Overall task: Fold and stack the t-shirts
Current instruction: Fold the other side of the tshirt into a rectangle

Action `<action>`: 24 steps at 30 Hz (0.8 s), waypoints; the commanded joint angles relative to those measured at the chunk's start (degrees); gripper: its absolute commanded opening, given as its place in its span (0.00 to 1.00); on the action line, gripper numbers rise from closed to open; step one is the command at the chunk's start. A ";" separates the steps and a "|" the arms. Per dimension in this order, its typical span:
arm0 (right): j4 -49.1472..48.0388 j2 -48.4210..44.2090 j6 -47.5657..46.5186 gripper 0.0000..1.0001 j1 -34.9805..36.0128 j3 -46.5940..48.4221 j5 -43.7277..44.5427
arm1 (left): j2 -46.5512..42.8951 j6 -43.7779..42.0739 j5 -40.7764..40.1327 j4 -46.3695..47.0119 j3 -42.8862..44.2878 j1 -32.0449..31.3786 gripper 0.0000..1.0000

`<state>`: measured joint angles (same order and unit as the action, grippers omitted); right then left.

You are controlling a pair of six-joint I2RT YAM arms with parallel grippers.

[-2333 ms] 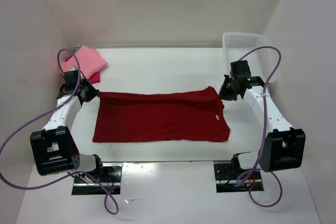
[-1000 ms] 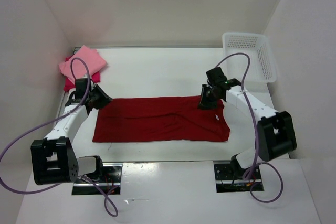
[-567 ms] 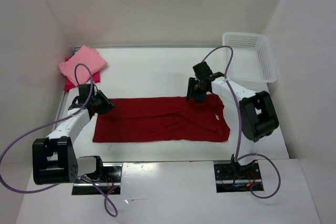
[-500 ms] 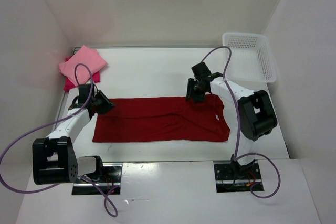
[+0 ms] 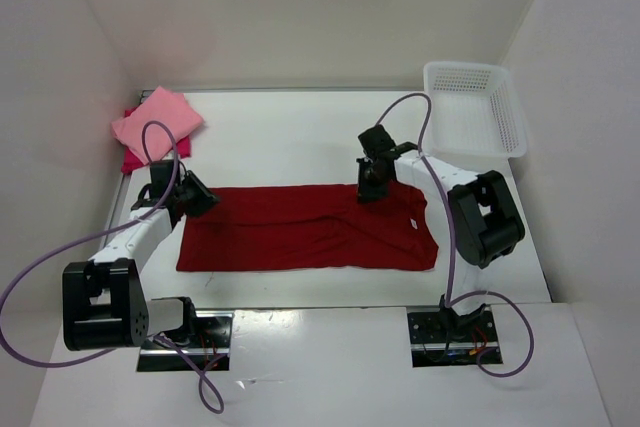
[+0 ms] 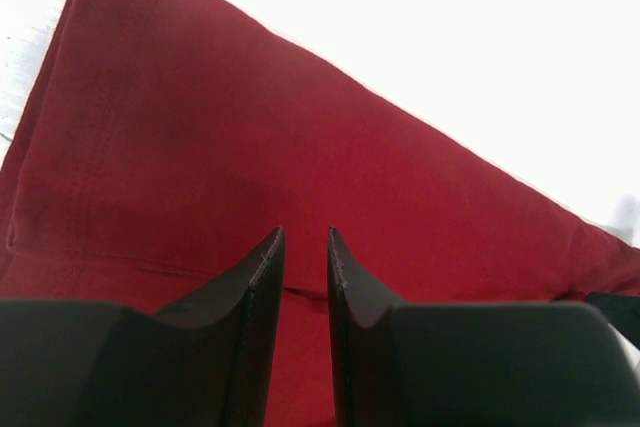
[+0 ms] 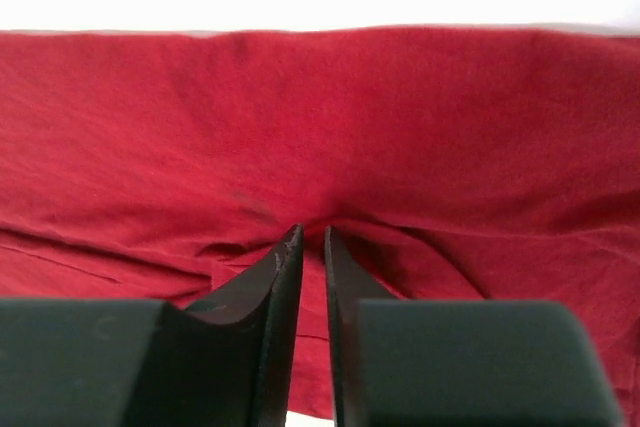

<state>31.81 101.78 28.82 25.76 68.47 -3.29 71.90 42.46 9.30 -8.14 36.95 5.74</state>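
The dark crimson t-shirt [image 5: 300, 232] lies as a wide folded band across the table's middle. My left gripper [image 5: 195, 197] sits at its far left corner; in the left wrist view its fingers [image 6: 262, 277] stand narrowly apart with red cloth [image 6: 250, 127] filling the gap. My right gripper [image 5: 367, 190] is on the far edge, right of centre. In the right wrist view the cloth [image 7: 330, 117] puckers toward the fingertips of that gripper [image 7: 311, 232], which is nearly shut just over it. The salmon pink t-shirt [image 5: 155, 117] lies folded on the magenta-red one [image 5: 133, 160] at the far left.
A white mesh basket [image 5: 475, 107] stands at the far right corner. White walls close in the table on three sides. Purple cables loop above both arms. The arm bases [image 5: 100, 302] sit at the near edge.
My right gripper slid left along the shirt's far edge from the right corner to near the middle, opening and closing again there. The left gripper has moved a short way and come down a little.
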 commanded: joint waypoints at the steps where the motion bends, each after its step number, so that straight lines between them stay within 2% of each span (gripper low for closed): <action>1: 1.50 -1.32 -0.96 0.15 0.70 -1.23 1.27 | 0.17 1.39 1.07 3.48 -0.39 -0.11 0.30; 2: 2.45 -1.84 -1.65 0.10 0.70 -1.23 0.48 | 0.69 1.40 1.07 3.48 -0.39 -0.11 0.30; 6: 5.10 -3.77 -1.66 0.00 1.92 -2.54 -0.05 | 0.70 1.40 1.07 3.48 -0.39 -0.11 0.30; 13: 10.10 -10.37 1.41 0.00 6.67 -6.23 -5.84 | 0.70 1.93 1.60 4.01 0.14 -0.11 0.30; 18: 8.80 -14.58 8.51 0.00 9.48 -11.15 -13.31 | 2.01 1.93 2.12 4.01 1.46 -0.11 0.30; 19: 7.31 -15.63 9.67 0.16 9.49 -12.99 -14.19 | 2.02 2.45 2.13 4.62 2.07 -0.11 0.30; 21: 5.99 -16.69 11.86 0.34 9.49 -14.41 -16.65 | 2.63 2.46 2.13 4.63 2.60 -0.11 0.30; 22: 5.98 -16.70 11.87 0.39 9.49 -14.41 -17.44 | 2.63 2.46 2.13 4.63 2.60 -0.11 0.30; 24: 6.85 -17.92 11.87 0.40 9.49 -12.49 -18.85 | 3.24 2.46 2.13 4.63 3.38 -0.11 0.30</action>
<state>39.09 86.98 37.82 34.89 54.52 -17.78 74.43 44.01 10.44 -5.93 37.41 5.74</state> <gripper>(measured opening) 0.391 0.304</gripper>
